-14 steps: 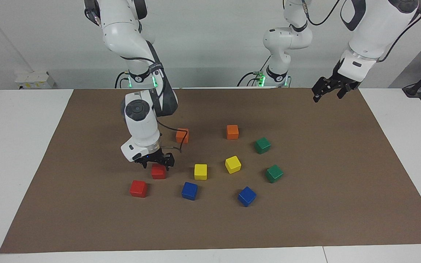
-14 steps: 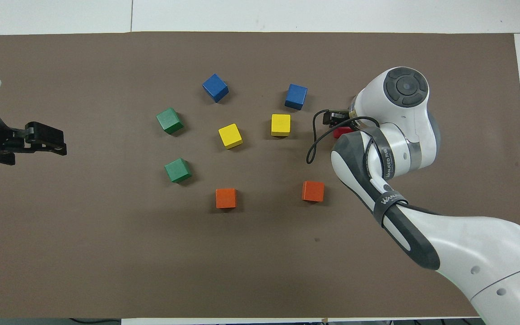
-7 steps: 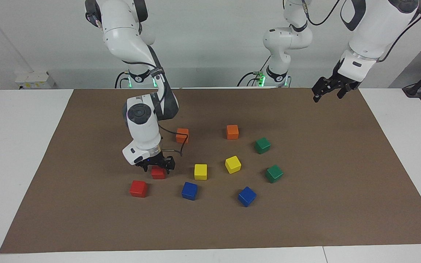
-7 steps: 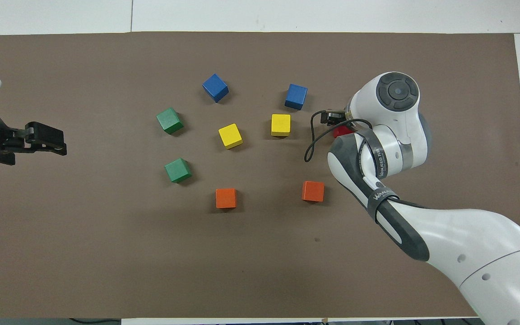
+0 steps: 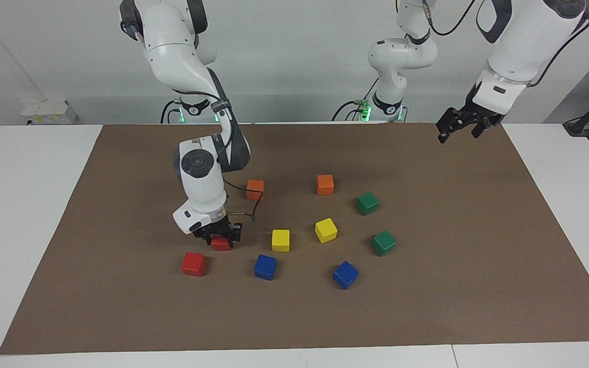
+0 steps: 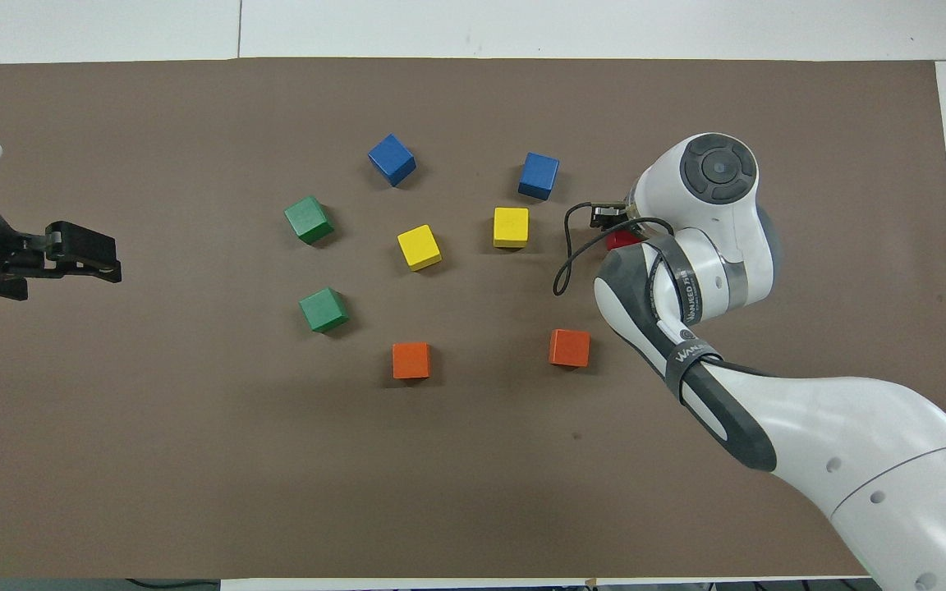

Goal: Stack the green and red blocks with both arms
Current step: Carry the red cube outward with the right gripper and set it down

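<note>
Sitting between right pincer [image 5: 219, 236] fingers — red block [image 5: 221, 244]

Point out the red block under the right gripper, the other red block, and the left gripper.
Gripped red block [image 5: 221, 244], facing view, its visible front face.
Free red block [image 5: 193, 263], facing view, centre of the cube.
Left gripper [image 5: 450, 129], facing view, between its fingertips.

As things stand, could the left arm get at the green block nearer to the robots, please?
Probably yes: the left gripper hangs open over the mat's edge, and no block lies between it and that green block.
</note>
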{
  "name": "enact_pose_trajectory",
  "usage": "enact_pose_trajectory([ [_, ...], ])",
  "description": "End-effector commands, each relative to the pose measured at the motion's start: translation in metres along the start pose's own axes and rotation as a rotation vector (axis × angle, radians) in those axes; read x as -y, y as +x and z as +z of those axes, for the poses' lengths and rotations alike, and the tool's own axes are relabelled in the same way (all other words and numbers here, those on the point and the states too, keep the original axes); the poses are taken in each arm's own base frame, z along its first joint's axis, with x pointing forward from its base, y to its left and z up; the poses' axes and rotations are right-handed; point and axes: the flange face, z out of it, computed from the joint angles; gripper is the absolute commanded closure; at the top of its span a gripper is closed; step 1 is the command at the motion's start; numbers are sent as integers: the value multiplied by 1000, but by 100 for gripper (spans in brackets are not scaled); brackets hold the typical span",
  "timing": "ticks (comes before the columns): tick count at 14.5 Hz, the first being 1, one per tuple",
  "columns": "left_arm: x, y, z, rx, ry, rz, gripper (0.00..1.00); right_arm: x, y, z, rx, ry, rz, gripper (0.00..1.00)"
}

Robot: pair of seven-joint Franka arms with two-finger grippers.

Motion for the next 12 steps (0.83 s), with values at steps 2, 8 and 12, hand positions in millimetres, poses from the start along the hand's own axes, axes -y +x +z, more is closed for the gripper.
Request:
enact_pose_trajectory([
  [2, 4, -3, -4, -7, 0, -2, 0, 0, 3, 3, -2, -2, -7, 100],
  [8, 4, -3, -4, -7, 0, -2, 0, -58, 26, -79, 106, -45, -79, 100],
  [12, 4, -3, -4, -7, 0, -2, 0, -119, 28, -134, 133, -45, -125, 100],
])
